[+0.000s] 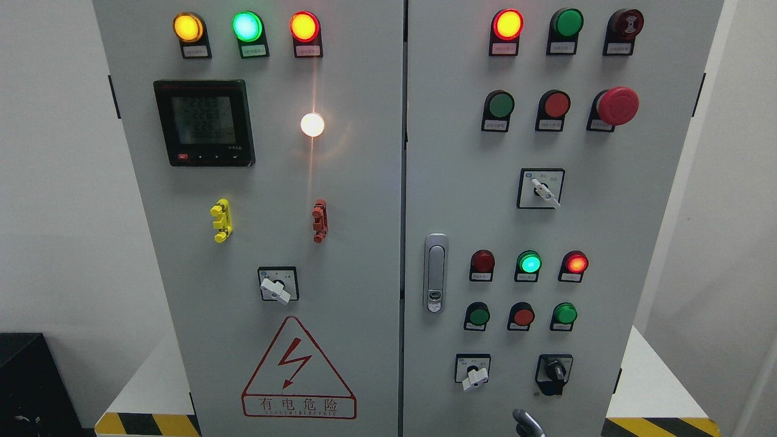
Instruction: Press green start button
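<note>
Only a grey fingertip of a hand (pixel 527 422) shows at the bottom edge, right of the middle; its grip and side cannot be told. Several green buttons sit on the cabinet's (pixel 637 243) right door, one (pixel 501 104) near the top, unlit.

A red warning triangle (pixel 298 366) with a lightning bolt, low on the left cabinet door (pixel 255 243), reads "有电危险"; the meter (pixel 204 122) above shows blurred digits.
</note>
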Controlling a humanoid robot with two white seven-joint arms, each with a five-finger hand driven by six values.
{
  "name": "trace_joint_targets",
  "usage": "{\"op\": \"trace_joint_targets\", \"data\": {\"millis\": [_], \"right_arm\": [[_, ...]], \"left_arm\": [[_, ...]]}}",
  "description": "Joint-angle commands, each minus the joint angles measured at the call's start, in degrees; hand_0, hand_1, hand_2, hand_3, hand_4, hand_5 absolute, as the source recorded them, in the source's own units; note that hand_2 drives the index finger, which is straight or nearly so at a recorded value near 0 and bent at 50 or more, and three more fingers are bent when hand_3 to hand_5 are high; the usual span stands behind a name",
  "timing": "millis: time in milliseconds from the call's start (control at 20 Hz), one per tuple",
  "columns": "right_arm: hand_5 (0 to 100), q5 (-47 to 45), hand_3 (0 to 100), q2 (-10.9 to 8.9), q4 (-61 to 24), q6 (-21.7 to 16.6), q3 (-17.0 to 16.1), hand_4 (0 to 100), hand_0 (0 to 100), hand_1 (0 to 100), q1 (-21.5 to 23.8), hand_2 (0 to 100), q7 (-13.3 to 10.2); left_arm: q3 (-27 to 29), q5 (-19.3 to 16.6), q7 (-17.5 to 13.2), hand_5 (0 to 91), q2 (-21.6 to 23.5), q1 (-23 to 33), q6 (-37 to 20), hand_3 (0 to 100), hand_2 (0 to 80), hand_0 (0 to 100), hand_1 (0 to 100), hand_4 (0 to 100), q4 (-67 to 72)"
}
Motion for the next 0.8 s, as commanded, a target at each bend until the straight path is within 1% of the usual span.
{"op": "trace_joint_targets", "data": {"millis": [0,300,400,450,500,600,650,700,750], "right_arm": [[0,-0.61,0,0.0,-0.1,-0.12,-0.05,0,0,3,-0.05,0,0.02],[0,-0.53,0,0.0,-0.98,-0.12,-0.05,0,0,4,-0.23,0,-0.06],[0,-0.27,0,0.0,-1.77,-0.3,-0.05,0,0,5,-0.23,0,-0.85],[0,0.0,0,0.0,-2.12,-0.47,-0.05,0,0,6,-0.23,0,-1.2],[0,0.26,2,0.0,-2.82,-0.56,-0.13,0,0,11,-0.32,0,-1.29],[0,1.22,8,0.0,-4.57,-0.56,-0.13,2,0,20,-0.41,0,-1.29],[0,2.62,15,0.0,-5.1,-0.56,-0.13,12,0,29,-0.49,0,-1.29],[0,4.29,17,0.0,-5.72,-0.65,-0.13,15,0,30,-0.93,0,-1.47],[3,5.7,23,0.0,-5.99,-0.74,-0.13,24,0,34,-1.19,0,-1.99]], "left_arm": [[0.0,0.0,0.03,0.0,0.0,-1.32,0.02,0,0.0,12,56,0,-1.58],[0.0,0.0,0.03,0.0,0.08,-1.32,0.02,0,0.0,12,56,0,-1.58],[0.0,0.0,0.03,0.0,0.0,-1.32,0.02,0,0.0,12,56,0,-1.58],[0.0,0.0,0.03,0.0,0.0,-1.32,0.02,0,0.0,12,56,0,-1.58],[0.0,0.0,0.03,0.0,0.0,-1.32,0.02,0,0.0,12,56,0,-1.58],[0.0,0.0,0.03,0.0,0.0,-1.32,0.02,0,0.0,12,56,0,-1.58],[0.0,0.0,0.03,0.0,0.0,-1.32,0.02,0,0.0,12,56,0,-1.58],[0.0,0.0,0.03,0.0,0.0,-1.32,0.02,0,0.0,12,56,0,-1.58],[0.0,0.0,0.03,0.0,0.0,-1.32,0.02,0,0.0,12,56,0,-1.58]]}}
